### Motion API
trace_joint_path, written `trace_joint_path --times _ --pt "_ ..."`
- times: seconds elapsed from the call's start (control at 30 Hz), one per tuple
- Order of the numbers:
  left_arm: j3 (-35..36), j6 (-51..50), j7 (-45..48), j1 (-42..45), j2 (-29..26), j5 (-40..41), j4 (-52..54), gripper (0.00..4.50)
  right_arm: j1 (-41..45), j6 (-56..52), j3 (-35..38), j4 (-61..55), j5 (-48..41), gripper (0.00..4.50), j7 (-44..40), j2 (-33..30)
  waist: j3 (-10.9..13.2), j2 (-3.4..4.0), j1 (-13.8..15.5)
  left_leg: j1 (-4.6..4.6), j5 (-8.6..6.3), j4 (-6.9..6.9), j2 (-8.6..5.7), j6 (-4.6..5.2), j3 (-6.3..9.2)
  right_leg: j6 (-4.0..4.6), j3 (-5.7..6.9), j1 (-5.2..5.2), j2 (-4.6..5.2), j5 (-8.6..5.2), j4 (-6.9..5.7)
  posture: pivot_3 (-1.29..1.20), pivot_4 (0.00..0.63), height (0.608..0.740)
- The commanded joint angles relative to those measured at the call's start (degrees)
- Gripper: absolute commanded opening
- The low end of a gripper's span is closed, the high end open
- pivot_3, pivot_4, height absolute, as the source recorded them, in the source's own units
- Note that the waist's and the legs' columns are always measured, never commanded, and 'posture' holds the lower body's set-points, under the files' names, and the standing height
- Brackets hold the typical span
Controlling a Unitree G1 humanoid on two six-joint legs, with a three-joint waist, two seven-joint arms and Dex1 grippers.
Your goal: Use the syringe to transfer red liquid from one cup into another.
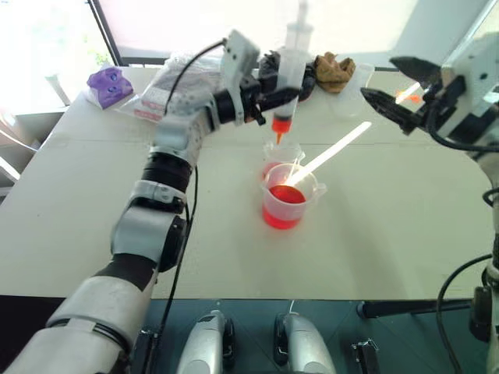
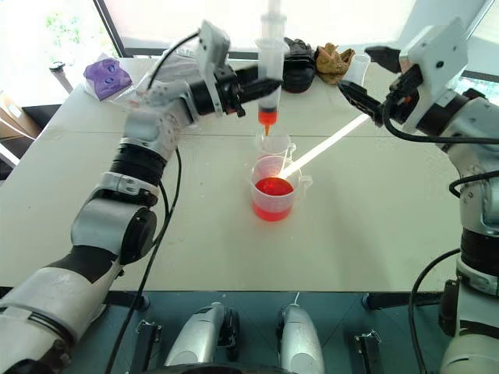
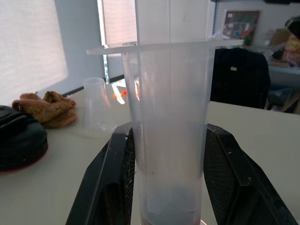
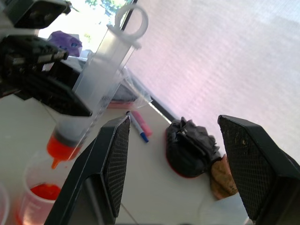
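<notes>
Centrally, near the frame's top, the left hand (image 2: 261, 82) clamps the syringe (image 2: 270, 66) upright, orange tip over the smaller cup (image 2: 274, 145). Below it, the beaker (image 2: 274, 196) holds red liquid (image 2: 274, 188) on the desk (image 2: 374, 234). At upper right, the right hand (image 2: 366, 78) hangs wide, empty.

Head stereo pair looking down over table (image 1: 405, 234), wrist cameras close, all sharing syringe (image 2: 270, 58)
</notes>
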State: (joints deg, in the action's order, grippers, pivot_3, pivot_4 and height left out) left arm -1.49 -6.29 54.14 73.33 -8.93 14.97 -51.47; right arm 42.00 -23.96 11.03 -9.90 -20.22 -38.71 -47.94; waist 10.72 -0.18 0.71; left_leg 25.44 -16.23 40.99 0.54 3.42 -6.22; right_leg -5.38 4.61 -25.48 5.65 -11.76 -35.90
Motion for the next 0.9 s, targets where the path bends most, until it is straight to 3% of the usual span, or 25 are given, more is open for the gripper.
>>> trace_joint_path --times 0.03,0.4,0.9 --pt "0.4 5.1 0.1 2.1 1.1 -1.6 -2.6 1.56 5.3 7.1 -3.0 4.2 5.3 3.05 1.0 1.1 0.0 0.00 -0.1 0.00 0.00 0.00 0.00 0.00 -0.01 0.00 0.00 0.00 0.00 0.00 0.00 0.00 0.150 0.740" --pt "1.5 7.8 0.7 2.5 2.3 -3.0 -5.7 1.56 15.4 22.6 -8.8 22.4 11.2 3.05 -3.2 7.0 0.0 0.00 -0.1 -0.01 0.05 0.00 0.01 -0.07 -0.03 -0.01 0.00 0.01 0.00 0.00 -0.01 0.00 0.150 0.740" --pt "1.1 7.1 3.9 1.6 2.7 -3.5 -5.3 1.56 19.9 29.0 -10.0 30.5 12.4 3.05 -6.1 11.2 0.0 0.01 -0.3 -0.02 0.10 0.00 0.01 -0.17 -0.03 -0.02 0.00 0.01 0.00 0.01 -0.03 0.00 0.150 0.740"
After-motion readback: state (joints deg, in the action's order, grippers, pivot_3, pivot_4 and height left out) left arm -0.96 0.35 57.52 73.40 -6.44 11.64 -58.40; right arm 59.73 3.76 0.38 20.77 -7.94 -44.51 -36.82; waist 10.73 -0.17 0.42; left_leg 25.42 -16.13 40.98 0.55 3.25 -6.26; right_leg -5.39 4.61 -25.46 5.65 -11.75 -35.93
